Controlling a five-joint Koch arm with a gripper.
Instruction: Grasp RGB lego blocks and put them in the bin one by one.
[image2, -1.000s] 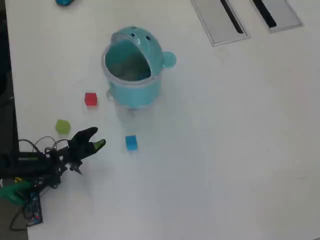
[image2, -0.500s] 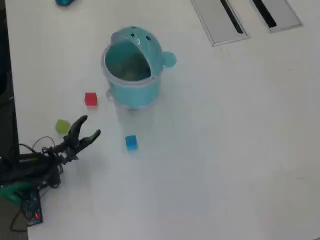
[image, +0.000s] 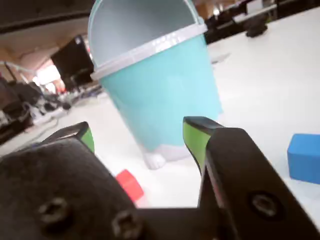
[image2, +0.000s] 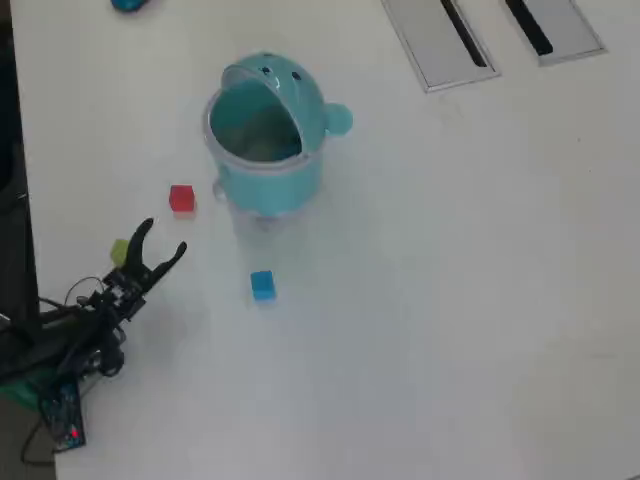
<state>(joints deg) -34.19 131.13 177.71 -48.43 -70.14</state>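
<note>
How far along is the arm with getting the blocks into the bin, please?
Nothing looks binned yet. The open pincer holds nothing. The small red cube, blue cube and green cube all lie on the white table outside the teal lidded bin.

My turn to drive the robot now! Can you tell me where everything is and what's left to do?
Tool: open, holding nothing, up off the table near the left edge in the overhead view.
Red block: on the table, left of the bin.
Blue block: on the table, below the bin in the overhead view.
Green block: on the table, partly hidden by the tool.
Bin: upright, lid open; I can't tell whether anything is inside.
Done: no block grabbed.
Left: put all three in, one by one.
</note>
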